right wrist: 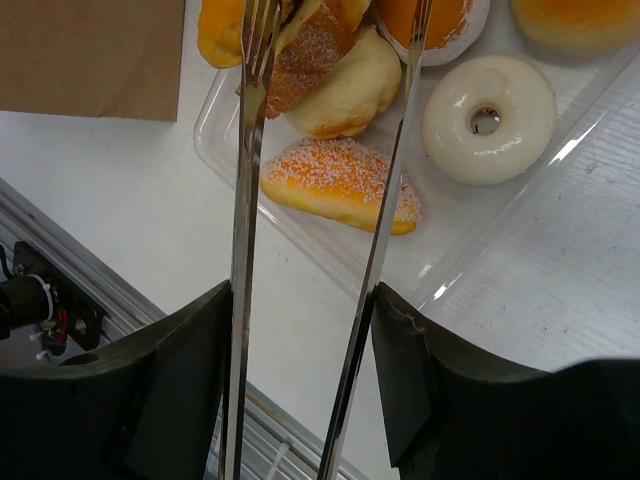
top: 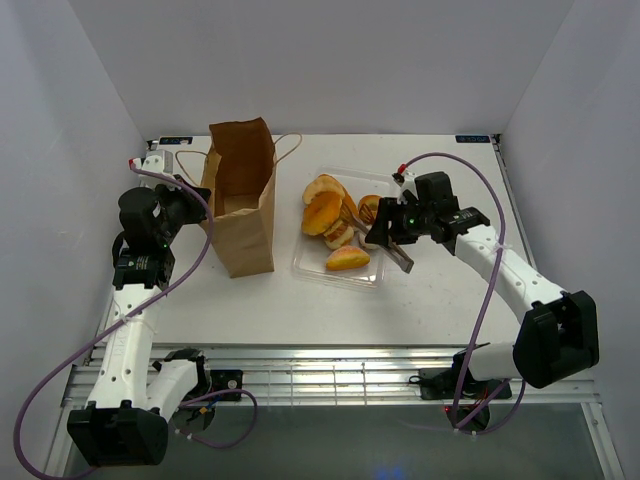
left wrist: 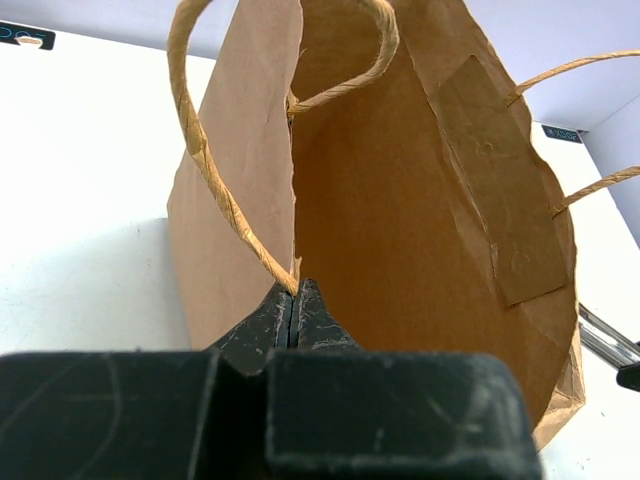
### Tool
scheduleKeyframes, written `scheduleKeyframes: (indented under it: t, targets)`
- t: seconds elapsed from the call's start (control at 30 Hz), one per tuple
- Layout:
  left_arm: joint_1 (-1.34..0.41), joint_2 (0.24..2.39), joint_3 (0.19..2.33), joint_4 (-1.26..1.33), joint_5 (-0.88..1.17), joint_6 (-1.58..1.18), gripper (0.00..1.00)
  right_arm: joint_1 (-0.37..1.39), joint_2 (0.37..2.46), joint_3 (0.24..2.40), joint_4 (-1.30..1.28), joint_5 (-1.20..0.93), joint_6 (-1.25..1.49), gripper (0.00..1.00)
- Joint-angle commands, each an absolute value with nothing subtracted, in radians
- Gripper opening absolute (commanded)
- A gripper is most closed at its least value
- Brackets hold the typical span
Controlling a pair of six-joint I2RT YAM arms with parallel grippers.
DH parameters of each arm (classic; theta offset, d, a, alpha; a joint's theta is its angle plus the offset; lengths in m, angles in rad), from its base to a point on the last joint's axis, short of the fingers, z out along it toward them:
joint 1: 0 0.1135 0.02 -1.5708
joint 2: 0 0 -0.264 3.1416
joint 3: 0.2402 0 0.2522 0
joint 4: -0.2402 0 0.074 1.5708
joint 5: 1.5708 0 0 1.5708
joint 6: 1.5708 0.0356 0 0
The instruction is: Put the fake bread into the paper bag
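The brown paper bag (top: 240,200) stands upright and open at the table's left. My left gripper (top: 195,207) is shut on its near rim, at the base of a string handle (left wrist: 215,190); the left wrist view looks into the bag (left wrist: 400,220), jaws (left wrist: 293,305) pinched together. Several fake breads lie in the clear tray (top: 305,265): orange buns (top: 325,212), a sugared orange bun (right wrist: 335,180), a pale roll (right wrist: 350,95) and a white ring doughnut (right wrist: 488,118). My right gripper (top: 385,232) (right wrist: 302,300) is closing on metal tongs (right wrist: 245,200), whose spread tips reach over the pastries.
An aluminium rail (top: 330,375) runs along the table's near edge. White walls enclose the table on the left, back and right. A corner of the bag (right wrist: 90,50) shows at the top left of the right wrist view, left of the tray rim (right wrist: 215,130).
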State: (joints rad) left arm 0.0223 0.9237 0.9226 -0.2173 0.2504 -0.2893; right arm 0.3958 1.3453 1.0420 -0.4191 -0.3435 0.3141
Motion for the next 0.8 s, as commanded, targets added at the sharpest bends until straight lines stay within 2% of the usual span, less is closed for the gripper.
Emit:
scheduleKeyframes:
  t: [0.0,0.47,0.77]
  targets:
    - [0.017,0.908,0.913,-0.213,0.241,-0.290,0.00,0.403,1.353,1.039,-0.351,-0.351,0.328,0.60]
    - [0.017,0.911,0.910,-0.209,0.239,-0.288,0.00,0.402,1.330,0.994,-0.325,-0.390,0.344,0.48]
    - [0.017,0.907,0.907,-0.207,0.238,-0.290,0.00,0.402,1.296,1.040,-0.371,-0.371,0.342,0.36]
